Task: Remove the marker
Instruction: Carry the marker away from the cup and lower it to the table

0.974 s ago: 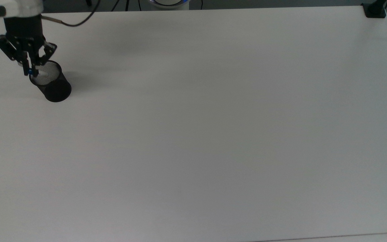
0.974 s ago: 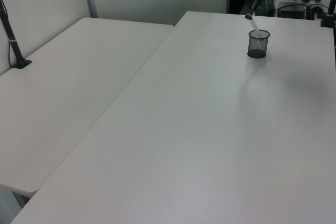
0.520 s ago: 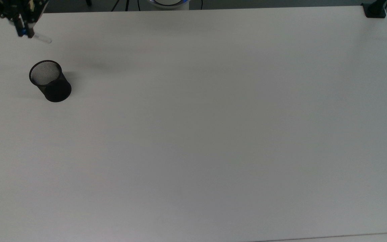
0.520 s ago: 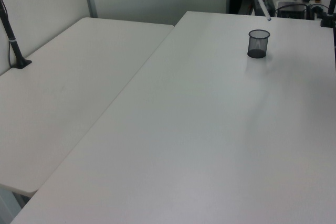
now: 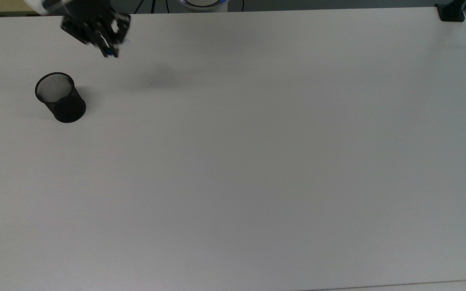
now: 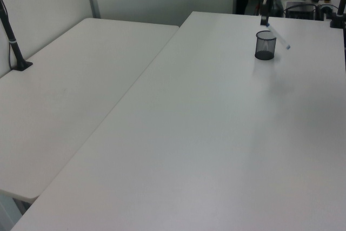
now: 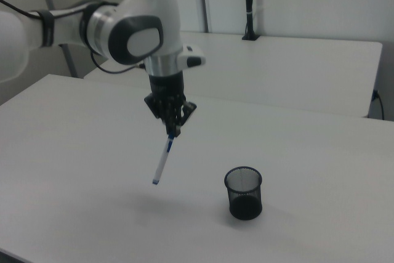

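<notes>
The marker (image 7: 162,161) hangs clear of the table, tilted, held by its capped upper end in my gripper (image 7: 172,129), which is shut on it. In the right view it is in the air to the left of the black mesh cup (image 7: 244,192), well above the rim. In the top view my gripper (image 5: 107,48) is up and to the right of the cup (image 5: 57,95), and just a blue bit of the marker (image 5: 110,53) peeks out below the fingers. In the left view the marker (image 6: 285,41) slants down to the right in front of the cup (image 6: 265,44), under my gripper (image 6: 264,20).
The cup stands upright on the wide white table (image 5: 257,161), near the top view's left edge. A black clamp (image 5: 451,12) sits at that table's far right corner. A second table (image 6: 70,79) with a black pole (image 6: 13,41) adjoins it in the left view.
The marker came up out of the cup in my gripper, which rose and then swung toward the top view's right. The cup stayed in place.
</notes>
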Action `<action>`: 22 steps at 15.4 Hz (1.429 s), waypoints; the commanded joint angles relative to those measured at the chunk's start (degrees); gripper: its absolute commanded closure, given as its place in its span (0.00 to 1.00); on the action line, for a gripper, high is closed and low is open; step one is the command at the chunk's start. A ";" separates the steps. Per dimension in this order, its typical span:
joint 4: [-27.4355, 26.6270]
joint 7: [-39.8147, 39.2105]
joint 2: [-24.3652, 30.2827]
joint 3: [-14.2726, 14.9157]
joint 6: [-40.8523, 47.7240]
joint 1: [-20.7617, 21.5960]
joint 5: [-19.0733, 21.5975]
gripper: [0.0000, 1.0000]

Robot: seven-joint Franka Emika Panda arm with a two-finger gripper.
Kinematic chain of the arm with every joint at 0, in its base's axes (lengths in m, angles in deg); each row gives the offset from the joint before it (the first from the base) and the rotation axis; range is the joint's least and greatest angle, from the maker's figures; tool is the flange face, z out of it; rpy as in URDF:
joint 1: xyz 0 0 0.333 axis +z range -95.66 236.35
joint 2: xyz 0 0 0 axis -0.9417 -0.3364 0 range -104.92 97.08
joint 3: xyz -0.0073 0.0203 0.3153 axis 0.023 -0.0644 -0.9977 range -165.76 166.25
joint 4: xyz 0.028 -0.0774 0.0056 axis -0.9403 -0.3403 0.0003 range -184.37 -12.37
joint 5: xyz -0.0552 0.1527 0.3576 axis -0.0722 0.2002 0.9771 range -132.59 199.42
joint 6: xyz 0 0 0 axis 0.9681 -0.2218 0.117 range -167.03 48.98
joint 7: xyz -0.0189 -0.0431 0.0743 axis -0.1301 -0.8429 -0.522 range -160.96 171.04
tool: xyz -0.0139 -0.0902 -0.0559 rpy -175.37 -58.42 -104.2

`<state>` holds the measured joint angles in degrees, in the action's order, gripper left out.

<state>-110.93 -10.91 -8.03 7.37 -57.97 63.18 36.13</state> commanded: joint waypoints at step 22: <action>-2.91 20.08 -15.32 -4.40 -21.41 4.70 -8.17 0.06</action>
<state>-112.96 7.59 -25.37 3.10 -78.99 67.54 28.61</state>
